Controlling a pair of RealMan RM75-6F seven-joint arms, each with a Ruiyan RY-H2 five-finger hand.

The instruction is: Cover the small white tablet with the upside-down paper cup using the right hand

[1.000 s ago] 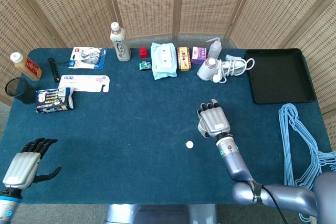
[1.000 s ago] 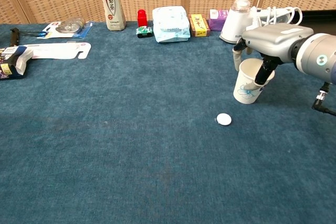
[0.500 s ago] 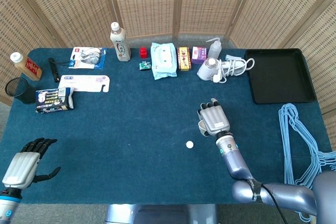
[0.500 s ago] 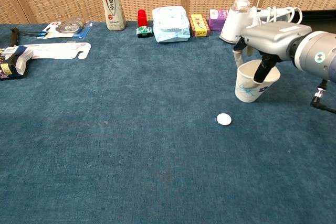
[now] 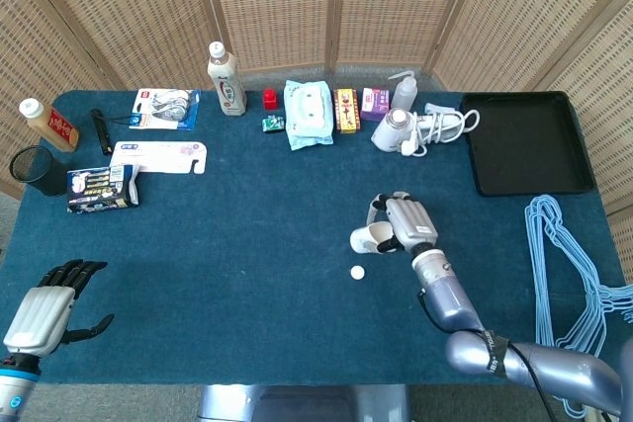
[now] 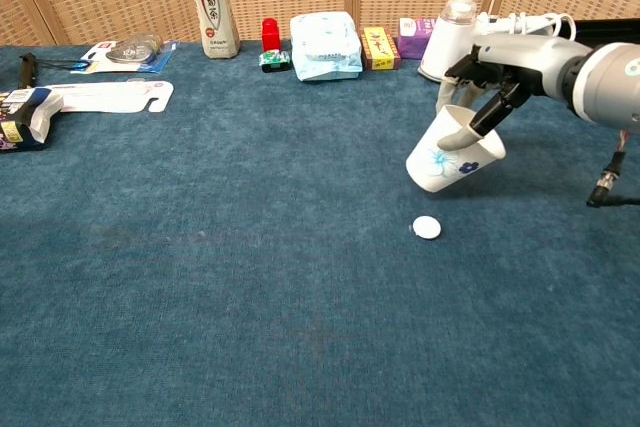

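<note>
Since a second ago the paper cup (image 6: 452,160) has gone from standing mouth-up on the desk (image 6: 250,277) to being lifted and tipped over sideways, base swinging out toward the desk's left edge. So I'm mid-flip right now.

My right hand (image 6: 497,84) has it pinched at the rim, with the thumb on the near outside wall and the fingers (image 6: 487,113) on the far outside. That grip is on purpose: holding by the rim lets the wrist roll carry the cup round until the mouth faces down. It's clear of the desk, tilted and not yet upside down.

The small white tablet (image 6: 427,228) sits on bare cloth just below and a bit nearer the front edge than the cup, well away from the clutter along the back edge. Close, not touching. In the head view the cup (image 5: 367,239) hangs just behind the tablet (image 5: 357,272).

Left hand (image 5: 45,308) is parked near the front left corner, fingers spread, holding nothing, out of the way.

My guess for next: finish the roll, then shift toward the front edge so the mouth comes down around the tablet. A finger at the rim might snag on release.
</note>
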